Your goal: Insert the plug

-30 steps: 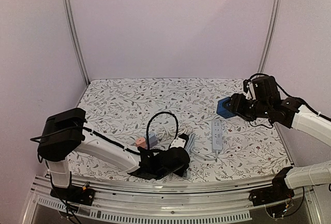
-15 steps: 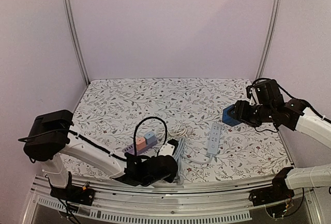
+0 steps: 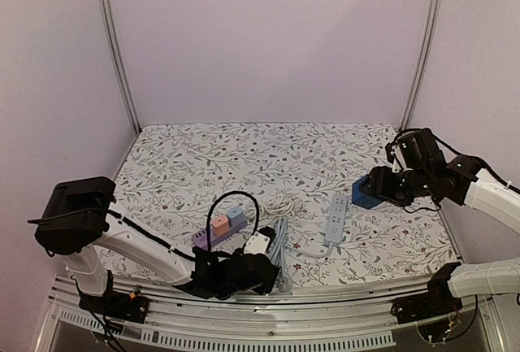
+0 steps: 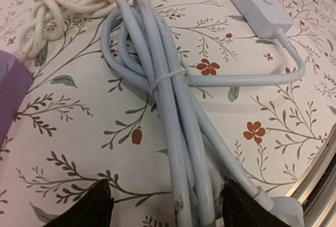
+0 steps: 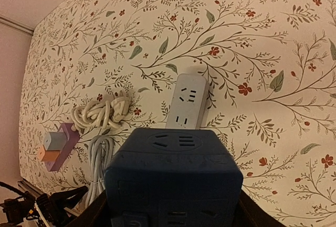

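Note:
A bundled pale-blue cable (image 4: 176, 132) lies on the flowered table and ends in its plug (image 4: 283, 210) at the near edge. My left gripper (image 4: 168, 206) is open, with one finger on each side of the bundle. From above, the left gripper (image 3: 262, 269) sits low at the table's front edge. The cable runs to a white power strip (image 3: 335, 215). My right gripper (image 5: 173, 211) is shut on a dark blue cube socket (image 5: 176, 169). It holds the cube socket (image 3: 365, 192) just right of the power strip (image 5: 186, 101).
A cream cord coil (image 3: 280, 204) lies behind the bundle. A purple socket block (image 3: 218, 228) with pink and blue tops sits to its left. The table's metal front rail (image 3: 325, 291) is right by the left gripper. Frame posts stand at the back corners.
The left arm pulled back toward the front edge, dragging the cable bundle with it, and its jaws then opened. The right arm lowered the blue cube toward the front edge.

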`<state>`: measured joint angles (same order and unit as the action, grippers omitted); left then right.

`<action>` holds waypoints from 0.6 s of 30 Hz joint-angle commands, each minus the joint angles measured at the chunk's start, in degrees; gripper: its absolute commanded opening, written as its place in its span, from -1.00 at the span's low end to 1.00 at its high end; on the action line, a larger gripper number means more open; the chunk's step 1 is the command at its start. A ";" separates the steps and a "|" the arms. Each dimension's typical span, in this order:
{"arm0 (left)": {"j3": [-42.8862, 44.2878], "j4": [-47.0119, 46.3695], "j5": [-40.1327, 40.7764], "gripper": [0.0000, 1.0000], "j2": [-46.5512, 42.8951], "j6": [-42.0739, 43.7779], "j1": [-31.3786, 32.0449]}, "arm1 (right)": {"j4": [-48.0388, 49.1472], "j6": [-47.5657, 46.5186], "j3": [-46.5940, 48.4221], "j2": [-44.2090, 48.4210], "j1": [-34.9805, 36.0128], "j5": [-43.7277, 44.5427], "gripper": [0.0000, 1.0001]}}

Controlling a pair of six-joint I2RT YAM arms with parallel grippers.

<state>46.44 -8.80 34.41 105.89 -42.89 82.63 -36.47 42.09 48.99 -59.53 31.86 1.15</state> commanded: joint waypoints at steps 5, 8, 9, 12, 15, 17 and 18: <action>-3.01 0.18 -0.15 0.89 -5.61 1.36 1.64 | -4.22 0.40 2.25 -0.48 1.07 -3.12 -1.00; -3.74 -0.23 -0.47 0.94 -7.82 1.86 2.07 | -5.56 1.42 2.95 -1.81 1.43 -4.13 -1.00; -3.87 -0.25 -0.56 0.95 -8.63 2.12 2.25 | -6.10 1.97 3.19 -2.15 1.63 -4.51 -1.00; -4.21 0.05 -0.35 0.96 -11.05 2.68 2.81 | -7.53 2.77 4.47 -3.70 1.95 -5.35 -1.00; -4.91 0.29 0.35 0.96 -13.78 3.23 3.31 | -8.97 3.97 6.13 -6.23 2.52 -5.62 -1.00; -5.61 0.79 1.17 0.96 -15.75 3.29 3.53 | -9.22 4.22 7.01 -8.32 2.87 -6.28 -1.00; -5.89 1.11 1.52 0.96 -16.56 3.35 3.58 | -9.30 4.17 7.45 -9.16 3.07 -6.84 -1.00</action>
<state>42.19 -8.32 34.17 92.71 -40.66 84.95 -44.34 44.91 53.36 -65.67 33.93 -3.68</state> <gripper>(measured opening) 0.981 0.637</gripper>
